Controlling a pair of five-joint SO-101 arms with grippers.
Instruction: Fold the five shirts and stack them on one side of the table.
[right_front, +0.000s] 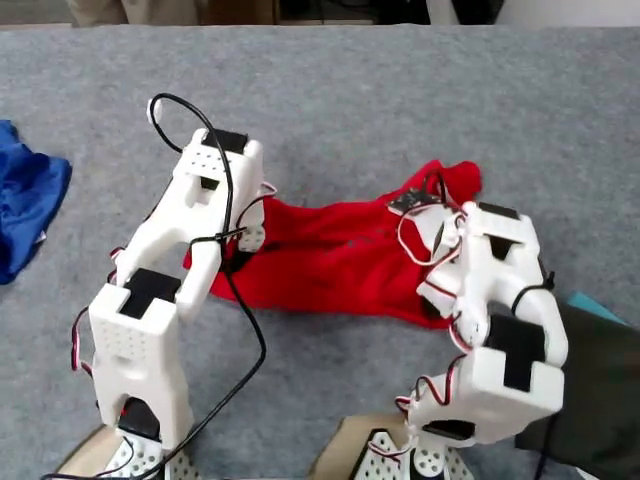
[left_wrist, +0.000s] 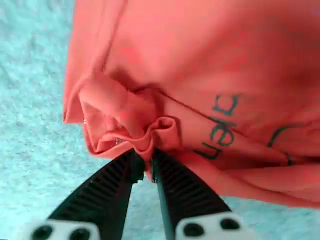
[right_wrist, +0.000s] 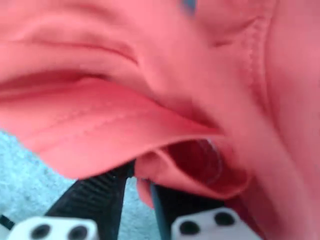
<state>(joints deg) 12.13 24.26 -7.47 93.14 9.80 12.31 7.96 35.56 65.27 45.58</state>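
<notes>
Early yet, seemingly: pinching the red shirt (right_front: 335, 262) at opposite ends with left gripper (left_wrist: 147, 161) and right gripper (right_wrist: 140, 180), nothing folded or stacked.

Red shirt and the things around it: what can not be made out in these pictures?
red shirt: high view, both ends lie under the white arms.
right gripper: right wrist view, a shirt fold hangs over it, so its grip is unclear.
blue cloth: high view, cut by the left edge.
dark cloth: high view, cut by the right edge, partly behind an arm.
</notes>
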